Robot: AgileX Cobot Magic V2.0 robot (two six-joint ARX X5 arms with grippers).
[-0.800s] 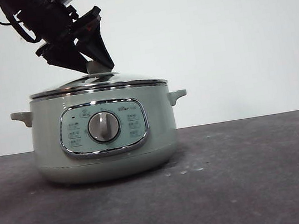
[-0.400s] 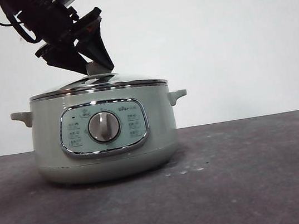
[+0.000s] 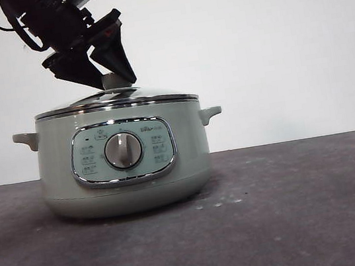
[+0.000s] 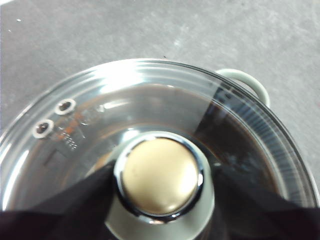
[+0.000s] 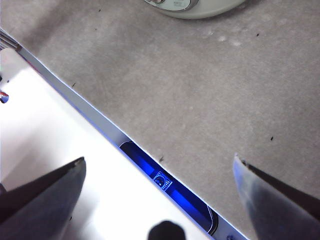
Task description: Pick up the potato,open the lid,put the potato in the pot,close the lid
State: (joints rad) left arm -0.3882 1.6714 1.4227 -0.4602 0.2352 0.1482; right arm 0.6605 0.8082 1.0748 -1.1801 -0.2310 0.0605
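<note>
Pale sage-green pot [image 3: 128, 180], chrome-rimmed glass lid [image 3: 116, 102], black end effector [image 3: 114, 72], dark grey table [image 3: 296, 209]

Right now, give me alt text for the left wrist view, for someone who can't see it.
The left pincer opens around the pale green knob of the glass lid, seen from directly above. The lid sits closed on the pot, one side handle showing over the grey table.

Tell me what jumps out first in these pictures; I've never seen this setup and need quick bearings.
The large sage-green pot stands on the dark table, left of centre in the front view, its glass lid on. The left gripper reaches down from the upper left, its black jaws on either side of the lid's knob. The right gripper waits open over bare table.
</note>
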